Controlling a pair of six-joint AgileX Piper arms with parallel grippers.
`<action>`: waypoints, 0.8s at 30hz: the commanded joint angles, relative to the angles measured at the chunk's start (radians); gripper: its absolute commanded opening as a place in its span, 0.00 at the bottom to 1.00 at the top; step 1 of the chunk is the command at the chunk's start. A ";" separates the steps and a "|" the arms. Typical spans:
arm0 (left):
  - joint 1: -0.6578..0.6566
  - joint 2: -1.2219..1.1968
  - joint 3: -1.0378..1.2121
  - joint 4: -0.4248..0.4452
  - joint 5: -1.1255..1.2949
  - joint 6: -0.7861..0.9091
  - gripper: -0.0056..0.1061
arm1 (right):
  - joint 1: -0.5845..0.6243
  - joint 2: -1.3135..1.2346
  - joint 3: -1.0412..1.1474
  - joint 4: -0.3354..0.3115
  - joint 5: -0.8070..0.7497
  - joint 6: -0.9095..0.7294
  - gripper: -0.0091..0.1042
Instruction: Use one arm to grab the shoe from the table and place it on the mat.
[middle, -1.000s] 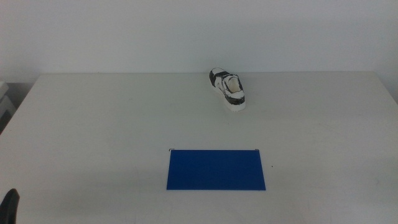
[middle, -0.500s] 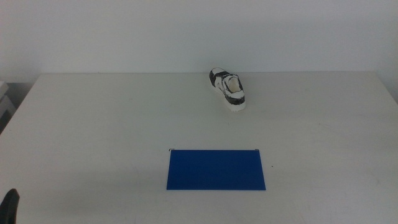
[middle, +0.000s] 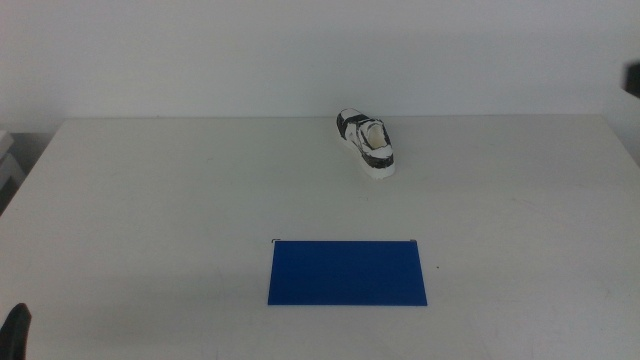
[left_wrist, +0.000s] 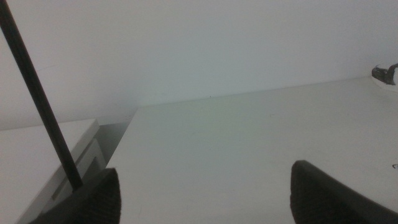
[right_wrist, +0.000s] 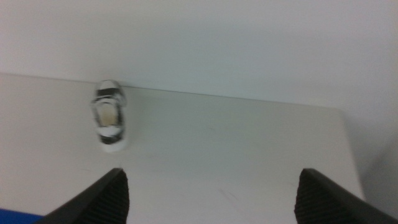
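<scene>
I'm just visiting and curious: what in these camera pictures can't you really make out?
- Right gripper: just a small dark shape at the middle view's right edge; only its jaw tips show in the right wrist view, wide apart.
- Left gripper: middle view's bottom edge cuts it to a dark sliver.
- Shoe: cut by the left wrist picture's edge; blurred in the right wrist view.
- Mat: only a corner there.

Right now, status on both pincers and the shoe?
Left pincer open, waiting at near-left table corner. Right pincer open, facing shoe. Shoe ungrasped at far edge, off mat. Nothing between.
</scene>
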 joint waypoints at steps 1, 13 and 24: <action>-0.004 -0.007 0.005 -0.009 -0.081 -0.006 0.89 | 0.041 0.081 -0.125 -0.017 -0.021 -0.010 0.89; -0.004 -0.007 0.005 -0.009 -0.081 -0.006 0.89 | 0.131 0.561 -0.648 -0.029 0.216 -0.048 0.89; -0.004 -0.007 0.005 -0.009 -0.081 -0.006 0.89 | 0.131 0.887 -0.987 0.104 0.296 -0.080 0.89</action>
